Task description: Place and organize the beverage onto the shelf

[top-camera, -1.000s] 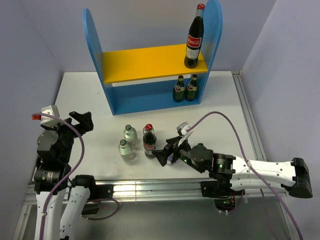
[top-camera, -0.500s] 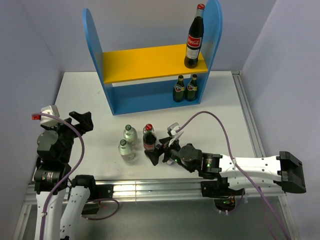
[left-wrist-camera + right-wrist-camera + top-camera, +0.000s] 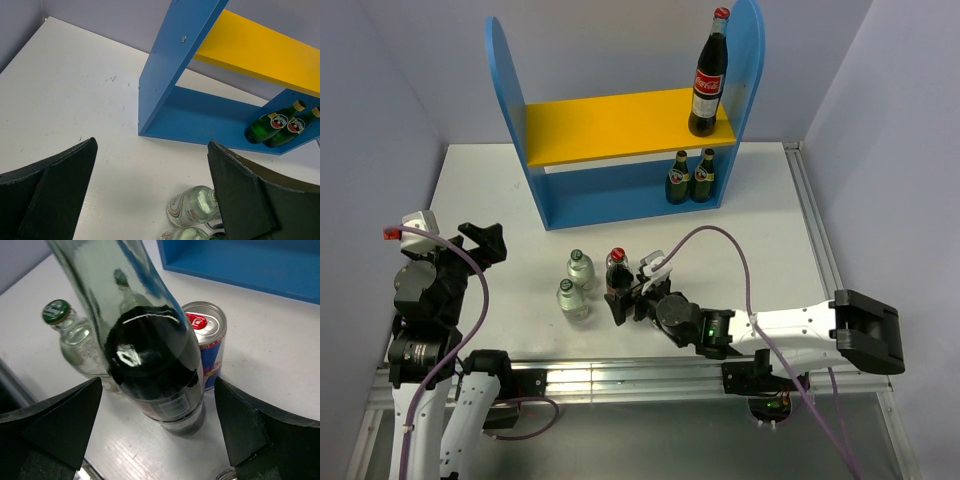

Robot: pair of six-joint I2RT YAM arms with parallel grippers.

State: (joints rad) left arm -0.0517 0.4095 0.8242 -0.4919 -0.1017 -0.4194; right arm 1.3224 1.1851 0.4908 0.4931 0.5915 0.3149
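Note:
The blue shelf [image 3: 510, 90] with its yellow upper board [image 3: 610, 125] stands at the back. One cola bottle [image 3: 708, 75] stands at the right end of that board. Two dark green bottles [image 3: 690, 177] stand on the lower level. On the table, a second cola bottle [image 3: 155, 365] stands between the fingers of my right gripper [image 3: 156, 385], which is open and not touching it. Behind the cola bottle is a blue-silver can [image 3: 207, 340], with two clear green-capped bottles [image 3: 575, 283] to its left. My left gripper [image 3: 485, 243] hangs open and holds nothing at the table's left side.
A metal rail [image 3: 620, 375] runs along the table's near edge and another [image 3: 815, 230] along its right side. Purple walls close in the left, back and right. The right arm's cable [image 3: 720, 245] arcs over the table's middle.
My right gripper has slid left along the table until its open jaws flank the cola bottle. The left arm and the drinks have not moved.

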